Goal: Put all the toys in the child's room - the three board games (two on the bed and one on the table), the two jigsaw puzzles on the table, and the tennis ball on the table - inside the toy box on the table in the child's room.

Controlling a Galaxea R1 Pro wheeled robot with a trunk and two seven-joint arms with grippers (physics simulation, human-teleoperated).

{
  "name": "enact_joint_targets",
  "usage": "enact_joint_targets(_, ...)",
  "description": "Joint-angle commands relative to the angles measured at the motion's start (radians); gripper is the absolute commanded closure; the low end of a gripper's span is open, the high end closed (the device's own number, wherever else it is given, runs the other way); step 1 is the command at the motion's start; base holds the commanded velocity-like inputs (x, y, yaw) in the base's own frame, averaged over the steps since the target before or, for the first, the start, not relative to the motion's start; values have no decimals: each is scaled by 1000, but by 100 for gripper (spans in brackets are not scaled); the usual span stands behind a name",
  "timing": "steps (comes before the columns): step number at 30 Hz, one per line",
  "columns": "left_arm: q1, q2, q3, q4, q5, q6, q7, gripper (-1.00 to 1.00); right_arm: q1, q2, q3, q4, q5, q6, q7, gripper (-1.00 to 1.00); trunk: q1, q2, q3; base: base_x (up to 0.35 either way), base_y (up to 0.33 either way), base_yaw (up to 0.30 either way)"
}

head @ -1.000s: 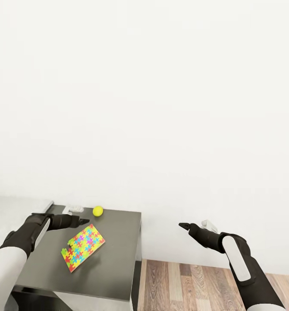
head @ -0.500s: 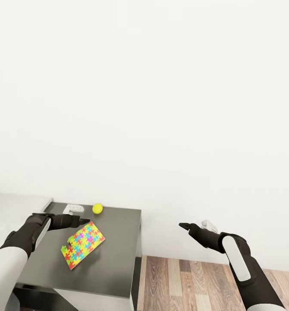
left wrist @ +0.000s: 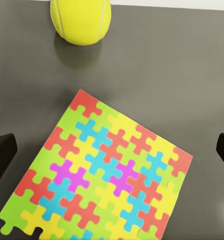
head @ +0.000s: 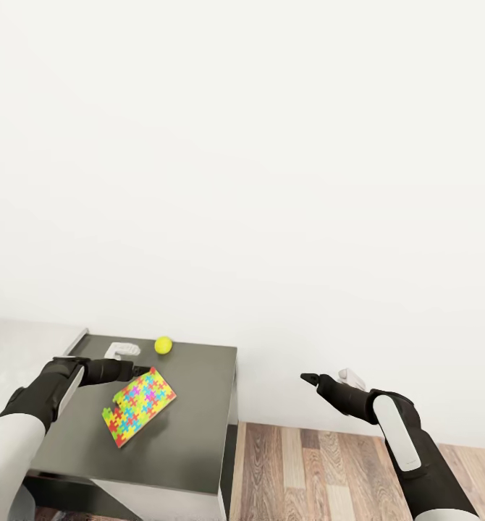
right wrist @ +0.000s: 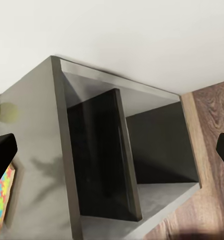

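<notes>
Plain white wall [head: 271, 145], bare and evenly lit, across most of the head view. Below it at the right, a wood-plank floor [head: 308, 470] in mixed brown and grey boards, running up to the wall's foot. At the left, close under the wall, a small white-grey object [head: 122, 349], low and flat, too small to make out further.

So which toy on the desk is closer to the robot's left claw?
The jigsaw puzzle: the left gripper hovers at its far corner. The tennis ball sits farther back, near the wall.
</notes>
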Motion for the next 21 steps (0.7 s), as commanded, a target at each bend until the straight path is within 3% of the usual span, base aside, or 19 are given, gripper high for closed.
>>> enact_joint_targets(1,-1,-1,6,-1,-10,5,-9,-100,-1,0,-1,-1,-2,5,0,-100,0,-2,-3,0,0,0)
enact_joint_targets(21,-1,-1,8,-1,-10,4,-9,-100,-1,3,-1,0,-2,4,-3,-100,0,-2,-36,0,0,0)
